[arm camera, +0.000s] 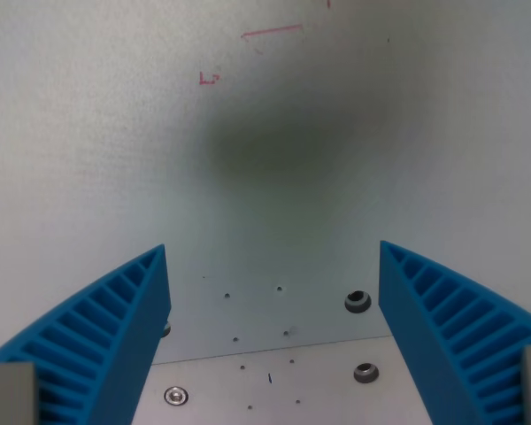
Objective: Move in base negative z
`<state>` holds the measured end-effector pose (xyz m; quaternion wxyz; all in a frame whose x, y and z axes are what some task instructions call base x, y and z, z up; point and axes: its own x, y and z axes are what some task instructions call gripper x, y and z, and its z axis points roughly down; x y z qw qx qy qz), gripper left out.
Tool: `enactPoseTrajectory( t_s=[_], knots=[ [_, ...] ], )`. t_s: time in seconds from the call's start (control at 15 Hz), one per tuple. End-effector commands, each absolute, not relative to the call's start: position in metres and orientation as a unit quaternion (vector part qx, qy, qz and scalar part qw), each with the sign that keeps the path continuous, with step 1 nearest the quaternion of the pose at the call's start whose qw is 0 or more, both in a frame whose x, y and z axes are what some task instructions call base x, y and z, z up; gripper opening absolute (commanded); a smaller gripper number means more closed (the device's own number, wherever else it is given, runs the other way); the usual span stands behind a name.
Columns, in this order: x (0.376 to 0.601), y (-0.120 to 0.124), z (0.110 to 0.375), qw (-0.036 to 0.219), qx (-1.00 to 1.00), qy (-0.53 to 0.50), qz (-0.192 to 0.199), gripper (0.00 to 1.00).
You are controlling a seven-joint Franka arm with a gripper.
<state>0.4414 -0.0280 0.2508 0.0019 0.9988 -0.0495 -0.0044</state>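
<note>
From the wrist view, the gripper is spread wide, its two blue ribbed fingers coming up from the bottom corners, one on the wrist view's left and one on the wrist view's right. Nothing sits between them; only bare surface shows in the gap, so the fingers have hold of nothing.

Below lies a pale grey-white table surface, which is the only thing the arm faces here. A soft dark shadow spreads over it above the gap between the fingers. Towards the top are faint red pen marks, a short line and, to its lower left, a small mark, well apart from the fingertips.

Low in the picture a seam crosses between the fingers, and beneath it a slightly lighter plate begins. A screw hole sits just inside the right finger above the seam, and another screw hole lies below it on the plate. A shiny bolt head rests near the left finger. Small specks dot the surface between them. How near the fingertips are to the surface I cannot tell.
</note>
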Motion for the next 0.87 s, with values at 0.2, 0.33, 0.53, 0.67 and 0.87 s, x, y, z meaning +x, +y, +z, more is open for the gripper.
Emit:
enactPoseTrajectory(
  t_s=[0.2,0.33,0.53,0.67,0.87],
  knots=[
    [0.442,-0.028,0.238,0.002,0.999,-0.050,-0.002,1.00],
    [0.442,-0.028,0.228,0.002,0.999,-0.050,-0.002,1.00],
    [0.443,-0.028,0.213,0.002,0.999,-0.050,-0.002,1.00],
    [0.444,-0.028,0.203,0.002,0.999,-0.050,-0.002,1.00],
    [0.445,-0.028,0.188,0.002,0.999,-0.050,-0.002,1.00]
  ],
)
